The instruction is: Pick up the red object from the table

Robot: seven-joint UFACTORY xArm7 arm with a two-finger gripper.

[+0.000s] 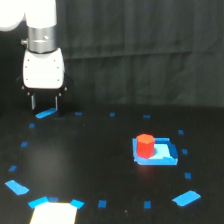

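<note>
Near edge: a pale, bright patch (54, 213) lay at the bottom of the exterior view, flanked by blue tape pieces (39, 203).
Table: the table (90, 160) was a flat, matte black surface, dotted with small blue tape marks (102, 203) in a loose ring and with larger slanted blue patches (186, 198) at the lower corners.
Red object: the red object (145, 144), a short red-orange cylinder, stood upright on the table toward the exterior view's right, resting on the near-left part of a light-blue square patch (159, 152).
Gripper: the gripper (44, 103) hung at the far left of the exterior view, well apart from the red object, just above a slanted blue mark (46, 114); its two dark fingers (33, 102) pointed down, spread with a gap between them and nothing held.
Arm: the white wrist housing (44, 70) and a grey collar (41, 40) rose above the gripper.
Backdrop: a dark curtain (145, 50) closed the scene behind the table.
</note>
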